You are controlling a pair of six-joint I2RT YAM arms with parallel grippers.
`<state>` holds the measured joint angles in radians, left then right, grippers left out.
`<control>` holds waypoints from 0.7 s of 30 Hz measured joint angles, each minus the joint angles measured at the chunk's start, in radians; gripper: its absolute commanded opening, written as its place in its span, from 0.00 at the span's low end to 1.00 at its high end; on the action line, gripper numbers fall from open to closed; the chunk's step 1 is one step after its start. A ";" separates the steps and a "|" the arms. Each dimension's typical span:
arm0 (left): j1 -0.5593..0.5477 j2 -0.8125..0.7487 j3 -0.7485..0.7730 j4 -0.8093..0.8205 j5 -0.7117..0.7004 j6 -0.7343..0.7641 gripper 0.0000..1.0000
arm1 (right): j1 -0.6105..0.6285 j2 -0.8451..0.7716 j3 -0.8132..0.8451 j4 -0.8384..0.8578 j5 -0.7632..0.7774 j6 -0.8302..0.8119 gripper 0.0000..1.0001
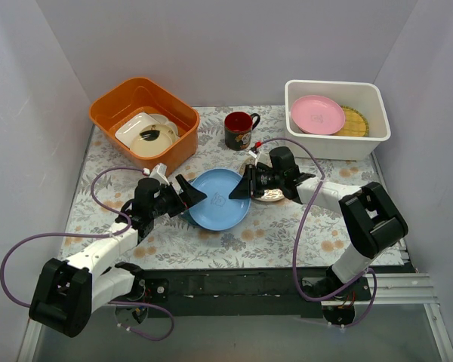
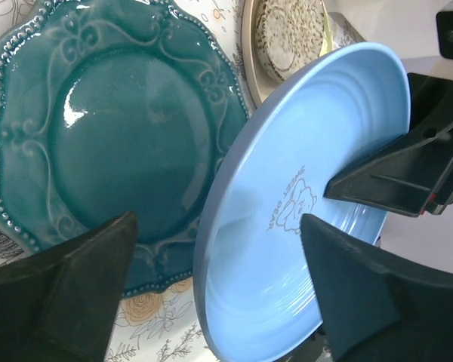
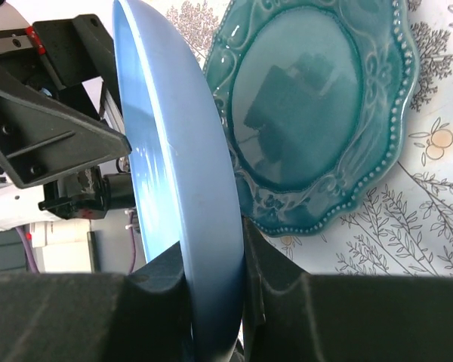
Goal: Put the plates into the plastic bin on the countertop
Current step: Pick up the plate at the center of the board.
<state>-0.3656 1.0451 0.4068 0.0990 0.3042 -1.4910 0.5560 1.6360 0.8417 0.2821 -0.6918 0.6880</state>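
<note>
A blue plate (image 1: 219, 197) is tilted above a teal scalloped plate (image 2: 113, 136) on the fern-print countertop (image 1: 325, 234). My right gripper (image 1: 241, 185) is shut on the blue plate's right rim, as the right wrist view (image 3: 215, 264) shows. My left gripper (image 1: 185, 194) is open, its fingers wide apart on either side of the plate's left rim (image 2: 219, 226), not pressing it. The white plastic bin (image 1: 336, 143) at the back right holds a pink plate (image 1: 317, 115) and a yellow woven plate (image 1: 353, 121).
A cream patterned plate (image 2: 291, 34) lies just right of the blue one, under my right wrist. An orange tub (image 1: 143, 121) with white dishes stands at the back left. A dark red-rimmed mug (image 1: 240, 130) stands between tub and bin.
</note>
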 measured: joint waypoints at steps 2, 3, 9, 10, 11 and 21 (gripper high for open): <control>0.000 0.000 0.000 0.000 0.001 0.002 0.98 | 0.001 0.000 0.012 -0.014 0.001 -0.014 0.01; 0.000 0.000 0.000 0.000 0.002 0.005 0.98 | 0.001 0.000 0.020 -0.026 0.003 -0.022 0.01; 0.000 0.000 0.000 0.000 0.003 0.014 0.98 | 0.001 0.000 0.100 -0.123 0.040 -0.092 0.01; 0.000 0.000 0.000 0.000 0.003 0.014 0.98 | 0.001 0.000 0.115 -0.143 0.050 -0.109 0.01; 0.000 -0.002 0.000 0.000 0.003 0.014 0.98 | 0.001 0.000 0.129 -0.161 0.062 -0.123 0.01; 0.000 -0.024 0.000 -0.001 0.003 0.021 0.98 | 0.001 0.000 0.211 -0.346 0.202 -0.253 0.01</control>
<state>-0.3656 1.0210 0.4072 0.0982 0.3077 -1.4696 0.5568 1.6360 1.0531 -0.0643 -0.4896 0.4355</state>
